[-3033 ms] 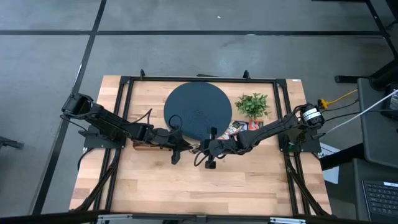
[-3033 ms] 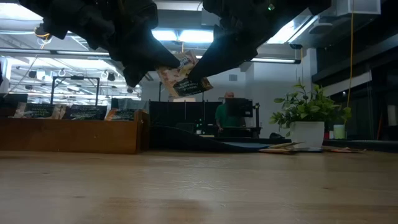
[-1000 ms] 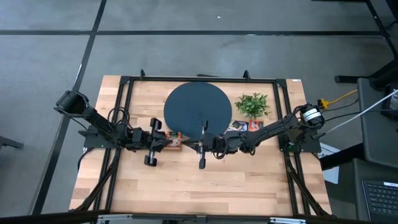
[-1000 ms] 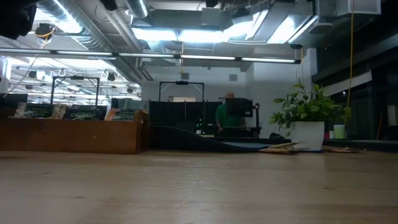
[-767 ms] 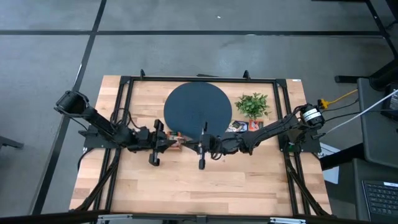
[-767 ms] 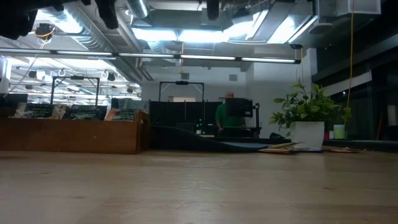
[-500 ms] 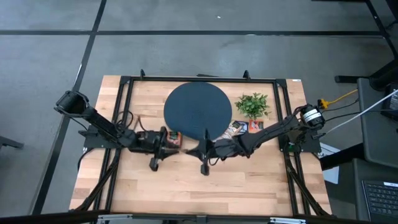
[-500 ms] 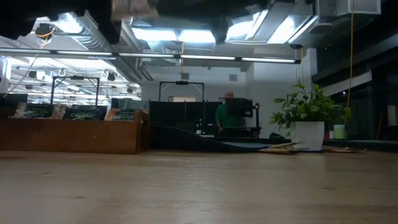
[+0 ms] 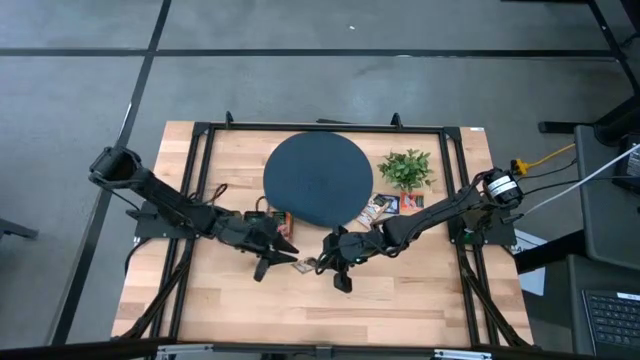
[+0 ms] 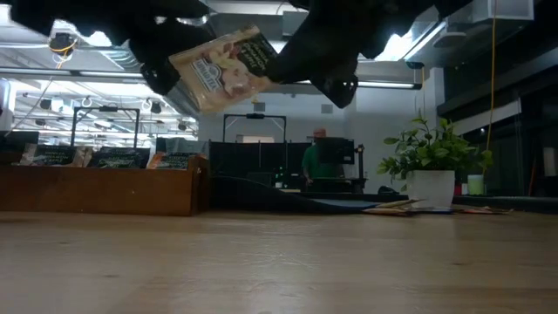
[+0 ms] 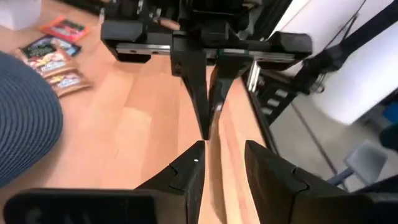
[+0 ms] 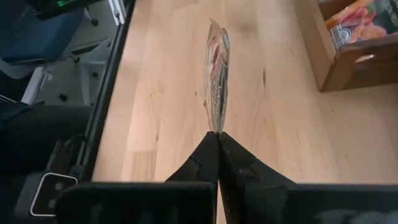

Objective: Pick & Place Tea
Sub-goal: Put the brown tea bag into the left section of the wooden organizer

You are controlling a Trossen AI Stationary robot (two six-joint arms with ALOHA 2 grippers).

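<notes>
A pale tea sachet (image 10: 228,68) hangs in the air over the table's middle, between my two grippers. My right gripper (image 12: 217,134) is shut on it and reaches in from the table's right (image 9: 322,262). My left gripper (image 11: 221,163) faces it from the table's left (image 9: 280,260). It is open, and the sachet's free end is not between its fingers. More tea sachets (image 9: 385,204) lie flat on the table beside the round dark disc (image 9: 318,180). My right gripper pinches one edge of the sachet (image 12: 216,124) between its two fingertips. The fingers slant downward from the table's right. The sachet is lifted clear of the table, sticks out beyond the fingertips toward my left gripper, and is tilted in the low view.
A wooden box (image 10: 105,187) with more sachets (image 12: 348,25) stands left of the disc. A small green plant in a white pot (image 10: 432,170) stands at the far right. Bare wood (image 9: 320,310) lies toward the near edge. A person (image 10: 321,161) stands in the room beyond.
Both grippers have turned to face each other over the table's middle, shifting toward the near edge. The pale sachet, half a second ago at the very top of the low view by my left gripper, now hangs between the two.
</notes>
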